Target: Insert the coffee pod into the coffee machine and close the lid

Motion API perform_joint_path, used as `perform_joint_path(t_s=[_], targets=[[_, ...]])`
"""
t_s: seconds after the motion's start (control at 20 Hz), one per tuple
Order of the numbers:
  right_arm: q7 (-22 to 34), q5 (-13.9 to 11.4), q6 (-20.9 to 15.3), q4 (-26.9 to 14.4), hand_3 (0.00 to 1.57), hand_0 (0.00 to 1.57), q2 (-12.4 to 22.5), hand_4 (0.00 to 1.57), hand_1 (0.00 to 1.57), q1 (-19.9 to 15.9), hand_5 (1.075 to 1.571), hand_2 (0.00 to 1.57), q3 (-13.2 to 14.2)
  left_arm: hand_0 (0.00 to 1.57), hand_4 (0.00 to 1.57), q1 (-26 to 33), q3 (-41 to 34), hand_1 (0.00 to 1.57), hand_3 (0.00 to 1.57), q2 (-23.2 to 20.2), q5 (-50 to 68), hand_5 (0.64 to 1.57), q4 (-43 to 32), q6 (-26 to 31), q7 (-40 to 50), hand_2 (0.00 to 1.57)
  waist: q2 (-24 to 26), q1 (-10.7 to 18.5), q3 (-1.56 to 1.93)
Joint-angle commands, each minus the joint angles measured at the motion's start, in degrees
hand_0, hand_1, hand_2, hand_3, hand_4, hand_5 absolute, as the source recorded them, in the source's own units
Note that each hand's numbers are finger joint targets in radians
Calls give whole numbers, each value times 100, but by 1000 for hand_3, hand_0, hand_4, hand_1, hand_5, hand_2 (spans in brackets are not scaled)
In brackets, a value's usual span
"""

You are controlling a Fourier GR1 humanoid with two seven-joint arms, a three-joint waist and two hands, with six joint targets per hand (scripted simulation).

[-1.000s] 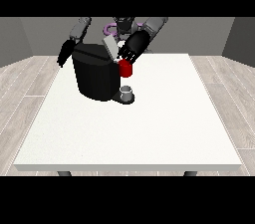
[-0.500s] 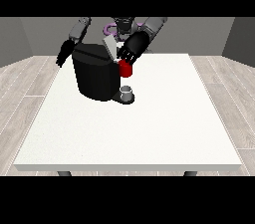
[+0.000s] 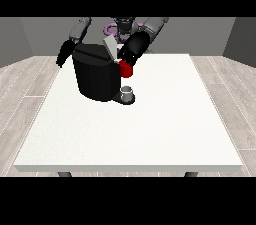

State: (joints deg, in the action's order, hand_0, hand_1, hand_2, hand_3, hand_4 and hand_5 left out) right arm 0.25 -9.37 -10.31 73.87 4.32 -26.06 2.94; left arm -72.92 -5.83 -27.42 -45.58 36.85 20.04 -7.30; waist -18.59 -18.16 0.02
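Large white table [image 3: 150, 129] bears a black boxy coffee machine [image 3: 95, 76]. Hand at the view's right [image 3: 129, 58] meets its raised lid; fingers closed on a red thing. Advise pressing straight down.

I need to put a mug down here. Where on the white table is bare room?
The white table is bare across its near half and its right side. Crowded: the far left, around the black coffee machine, the grey thing at its base, and the hand at the view's right.
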Motion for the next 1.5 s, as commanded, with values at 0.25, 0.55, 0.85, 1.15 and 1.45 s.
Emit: perform_joint_path(t_s=[0.25, 0.55, 0.85, 1.15, 1.45], targets=[[66, 118, -41, -202, 0, 0, 144, 0, 0, -335, 1571, 0, 295, 1135, 0, -6, 259, 1135, 998, 146, -333, 1571, 41, -189, 4, 1146, -83, 173, 1], [251, -8, -7, 230, 0, 0, -43, 0, 0, -24, 1571, 0, -67, 1138, 0, 85, -37, 1138, 963, -1, -208, 1571, -203, -519, -337, 1136, -172, -179, -2], [188, -107, -92, 177, 0, 0, -53, 61, 0, -115, 1571, 0, -89, 1241, 0, -29, -119, 1241, 970, -27, -177, 1571, -121, -687, -585, 1202, -317, -103, -2], [-177, -112, -147, -42, 0, 0, 30, 109, 0, -66, 1571, 0, 49, 1222, 0, -77, 81, 1222, 886, -41, -416, 1571, 30, -767, -617, 1174, -355, -10, 2], [-13, -185, -170, 76, 0, 0, 81, 215, 0, -139, 1571, 0, 24, 815, 0, 55, 126, 815, 662, -147, -568, 1571, -4, -1080, -978, 912, -507, -29, 0]])
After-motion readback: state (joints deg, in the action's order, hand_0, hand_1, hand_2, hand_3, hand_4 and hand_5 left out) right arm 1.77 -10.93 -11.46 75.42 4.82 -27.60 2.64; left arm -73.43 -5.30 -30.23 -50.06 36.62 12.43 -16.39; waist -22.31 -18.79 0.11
